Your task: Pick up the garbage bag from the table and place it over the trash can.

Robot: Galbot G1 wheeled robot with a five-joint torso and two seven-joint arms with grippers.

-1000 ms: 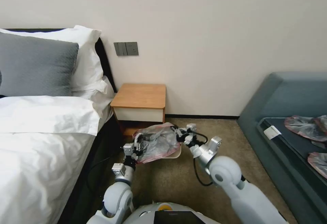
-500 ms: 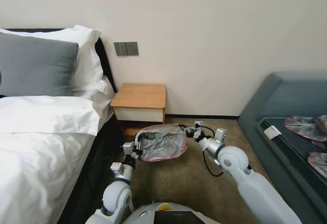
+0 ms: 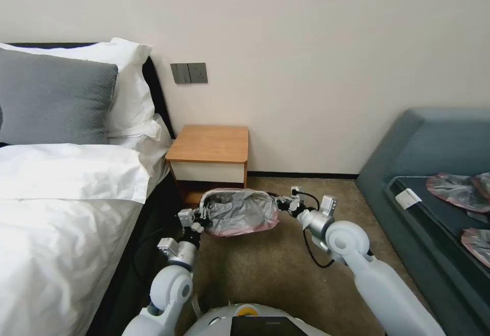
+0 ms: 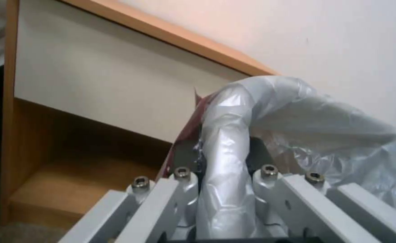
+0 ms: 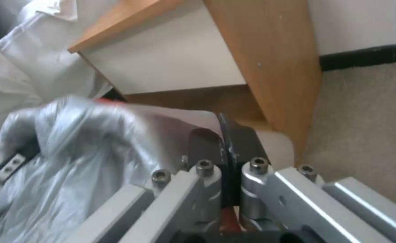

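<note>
grey crinkled plastic, the garbage bag (image 3: 239, 212) hung stretched between the two grippers, low over the carpet (image 3: 286, 274) just in front of the table (image 3: 210, 144). its pink-red rim ran along the edge nearer the robot and around the far side, and its mouth was pulled wide into a rough oval. nothing could be seen inside the bag apart from its own folds. the trash can could not be made out for certain in the head view; in the right wrist view a pale rounded shape (image 5: 274, 148) showed just beyond the fingers, beside the table's leg, with the bag over part of it.

the left gripper (image 3: 199, 218) was at the bag's left end. in the left wrist view its fingers (image 4: 184, 189) were closed on the bag-covered rim of the trash can, which rose between them.

the right gripper (image 3: 284, 204) was at the bag's right end. in the right wrist view its fingers (image 5: 207, 185) were pressed nearly together, pinching a thin edge of the bag (image 5: 117, 135) where the reddish rim folded in.

the table's top was bare wood, and its open lower shelf (image 4: 72, 179) showed nothing on it in the left wrist view. other grey-pink bags (image 3: 459, 193) lay flat on the sofa (image 3: 429, 142) to the right, well apart from the arms.
</note>
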